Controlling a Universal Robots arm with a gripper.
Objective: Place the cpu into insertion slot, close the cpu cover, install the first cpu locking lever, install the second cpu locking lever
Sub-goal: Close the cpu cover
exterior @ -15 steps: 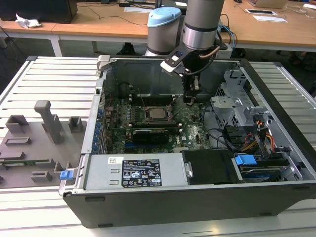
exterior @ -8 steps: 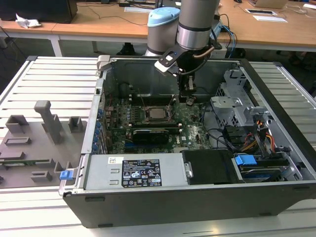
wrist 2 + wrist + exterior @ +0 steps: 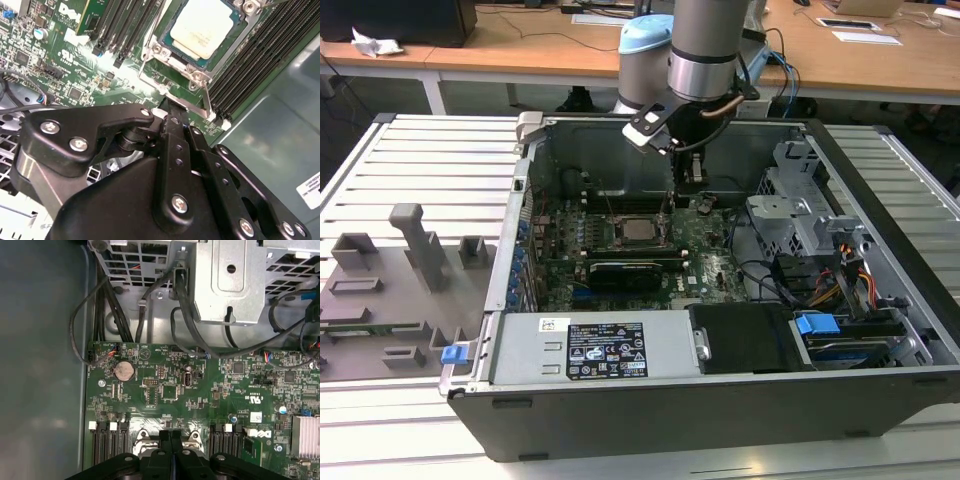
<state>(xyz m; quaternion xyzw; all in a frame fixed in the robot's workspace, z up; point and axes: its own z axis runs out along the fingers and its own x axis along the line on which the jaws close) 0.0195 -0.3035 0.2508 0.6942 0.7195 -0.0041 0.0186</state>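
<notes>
On the exterior view's left, a grey fixture tray (image 3: 400, 270) lies outside the open computer case (image 3: 510, 260). Inside the case, black memory slots (image 3: 570, 236) flank the insertion slot (image 3: 623, 241). The cpu (image 3: 641, 231) is seated in that slot, silvery top up, and the cpu cover (image 3: 175, 59) lies flat around it. A black graphics card (image 3: 625, 272) lies just in front of the socket.

The arm (image 3: 705, 50) reaches down from above. Its gripper (image 3: 171, 106) hangs just right of the socket with both fingers pressed together and nothing visible between them. In the second wrist view the tips are just beside a wire locking lever (image 3: 206, 100) at the socket's corner, but contact cannot be told.

Further right stand a metal drive cage (image 3: 790, 215) and loose cables (image 3: 840, 280).
</notes>
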